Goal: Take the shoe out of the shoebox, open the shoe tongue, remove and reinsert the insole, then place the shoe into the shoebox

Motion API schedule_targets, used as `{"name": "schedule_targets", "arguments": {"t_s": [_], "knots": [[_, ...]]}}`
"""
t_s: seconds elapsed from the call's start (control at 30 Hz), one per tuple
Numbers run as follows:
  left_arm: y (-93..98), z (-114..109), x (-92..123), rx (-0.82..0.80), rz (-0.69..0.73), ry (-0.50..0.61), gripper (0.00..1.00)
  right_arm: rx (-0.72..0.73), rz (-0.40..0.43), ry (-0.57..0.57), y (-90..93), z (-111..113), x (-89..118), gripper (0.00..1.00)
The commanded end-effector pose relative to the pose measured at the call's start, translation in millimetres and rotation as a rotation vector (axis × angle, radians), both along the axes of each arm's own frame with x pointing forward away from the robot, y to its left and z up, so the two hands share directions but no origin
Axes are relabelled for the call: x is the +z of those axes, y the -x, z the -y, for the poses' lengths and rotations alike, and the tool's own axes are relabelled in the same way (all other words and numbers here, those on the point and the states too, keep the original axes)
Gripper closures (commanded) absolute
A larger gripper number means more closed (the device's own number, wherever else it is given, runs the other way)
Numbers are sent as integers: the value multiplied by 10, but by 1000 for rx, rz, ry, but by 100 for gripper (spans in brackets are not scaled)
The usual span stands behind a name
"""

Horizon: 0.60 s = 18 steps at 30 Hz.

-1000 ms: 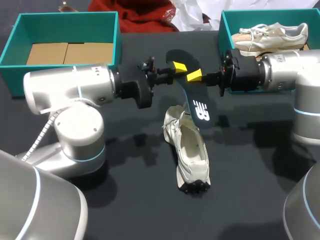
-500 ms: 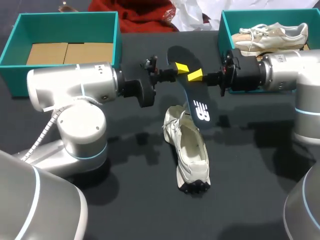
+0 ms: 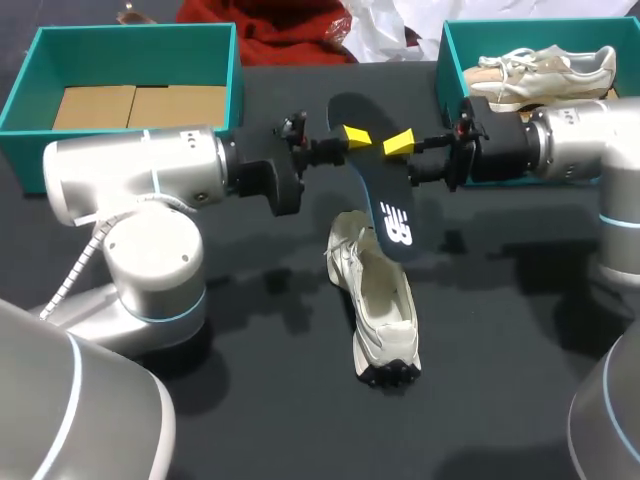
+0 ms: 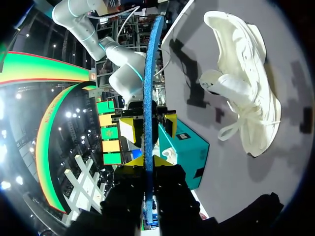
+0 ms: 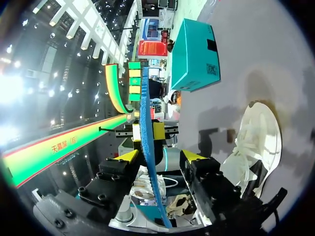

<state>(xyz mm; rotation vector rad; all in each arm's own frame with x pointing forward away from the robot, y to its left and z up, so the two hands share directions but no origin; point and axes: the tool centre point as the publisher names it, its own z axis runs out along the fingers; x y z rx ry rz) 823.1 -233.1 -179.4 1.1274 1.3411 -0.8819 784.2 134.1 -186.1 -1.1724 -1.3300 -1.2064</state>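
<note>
On the table (image 3: 250, 400) the shoe (image 3: 382, 310) stands on its sole, outside the left box (image 3: 130, 35), with its opening facing up. Its long axis runs from the middle of the table toward the near edge.

The insole (image 3: 385, 200) hangs in the air just above the far end of the shoe. It slopes down toward the opening, and its long axis is almost in line with the shoe.

The left gripper (image 3: 352, 134) is clamped on the high end of the insole. In the left wrist view both yellow tips press on the thin blue edge.

The right gripper (image 3: 400, 146) faces it from the other side. Its fingers (image 5: 193, 156) stand apart, and the insole passes between them without contact.

I judge that the left arm alone must lower the insole, low end first, along the shoe's axis.
</note>
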Motion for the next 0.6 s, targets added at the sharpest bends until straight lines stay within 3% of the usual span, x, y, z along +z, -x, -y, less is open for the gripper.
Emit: {"name": "schedule_targets", "arguments": {"t_s": [0.03,0.07,0.43,0.6], "knots": [[149,-248,37,-5,-7,-8,100,12,24,9,31,247,26,0],[168,-277,43,-4,-8,-9,100,-43,-11,13,9,317,-4,0],[453,-517,9,-73,-86,-33,100,-43,-11,13,9,317,-4,0],[586,-569,10,-101,-110,-45,100,97,301,129,103,431,26,0]]}}
